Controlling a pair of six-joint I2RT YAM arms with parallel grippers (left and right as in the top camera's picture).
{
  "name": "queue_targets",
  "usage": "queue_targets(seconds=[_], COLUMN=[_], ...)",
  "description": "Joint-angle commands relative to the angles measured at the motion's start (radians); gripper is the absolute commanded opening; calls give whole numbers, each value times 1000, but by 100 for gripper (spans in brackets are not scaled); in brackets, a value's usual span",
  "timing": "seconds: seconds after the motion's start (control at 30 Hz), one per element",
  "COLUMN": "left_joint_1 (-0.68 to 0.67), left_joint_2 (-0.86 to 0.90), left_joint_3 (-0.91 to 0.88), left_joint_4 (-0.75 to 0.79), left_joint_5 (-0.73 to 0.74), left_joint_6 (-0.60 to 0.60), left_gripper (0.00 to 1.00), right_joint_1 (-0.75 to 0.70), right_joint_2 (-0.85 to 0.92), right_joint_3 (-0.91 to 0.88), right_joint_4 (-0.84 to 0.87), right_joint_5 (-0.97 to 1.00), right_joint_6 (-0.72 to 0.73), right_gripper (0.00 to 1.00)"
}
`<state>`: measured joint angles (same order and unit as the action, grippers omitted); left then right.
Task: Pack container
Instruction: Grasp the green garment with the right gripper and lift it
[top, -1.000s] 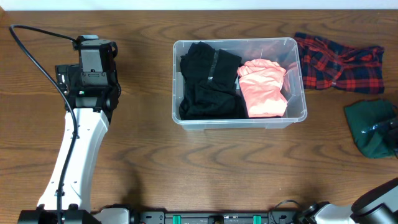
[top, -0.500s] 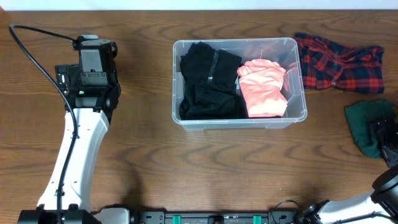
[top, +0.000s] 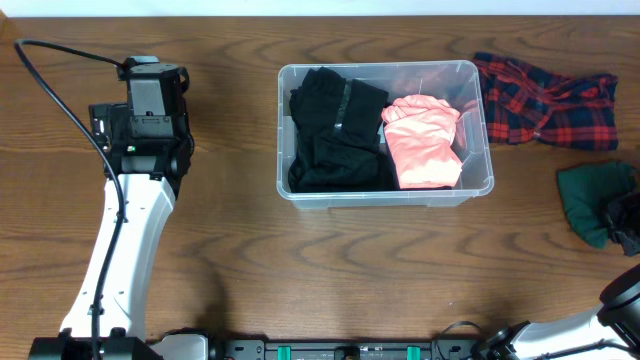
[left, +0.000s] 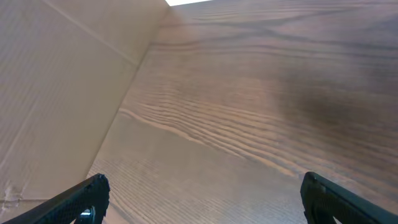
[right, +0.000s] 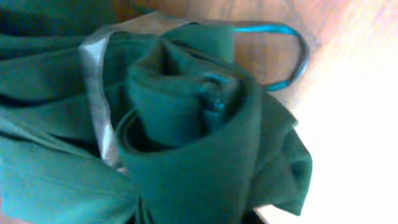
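The right gripper (top: 622, 214) is pressing shut on the bunched green cloth (top: 585, 195) directly beneath it. The container (top: 380, 197) is sitting well off to its left and slightly ahead, its long axis running left to right. The left gripper (left: 202, 190) is hanging spread wide and empty, on the container's far side.

Wooden table (top: 320, 270): clear container (top: 380, 194) centre, red plaid cloth (top: 545, 100) just right, green cloth (top: 585, 198) at right edge.

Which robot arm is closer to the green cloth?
Right. The right end effector is shut on the green cloth at the right edge of the table. The left end effector hangs open over bare wood, far off on the other side of the container.
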<state>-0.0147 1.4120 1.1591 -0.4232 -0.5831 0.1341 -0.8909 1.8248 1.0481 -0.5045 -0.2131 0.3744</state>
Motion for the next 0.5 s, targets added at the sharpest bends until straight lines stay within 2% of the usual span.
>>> queue_targets(seconds=[0.0,0.27,0.47], left_joint_1=[3,3,3], left_joint_2=[6,6,6], left_joint_3=[18,18,18], left_joint_4=[-3,-3,-3], left_joint_5=[-9,-9,-9], left_joint_6=[-1,-1,-1], left_gripper=[98,98,98], right_joint_1=[8,23,132], right_joint_2=[23,-157,-354], right_joint_3=[-21,6,55], right_joint_4=[-16,-40,-97], right_joint_5=[-23,-146,-169], right_joint_6=[-10,-18,-39], right_gripper=[1,1,1])
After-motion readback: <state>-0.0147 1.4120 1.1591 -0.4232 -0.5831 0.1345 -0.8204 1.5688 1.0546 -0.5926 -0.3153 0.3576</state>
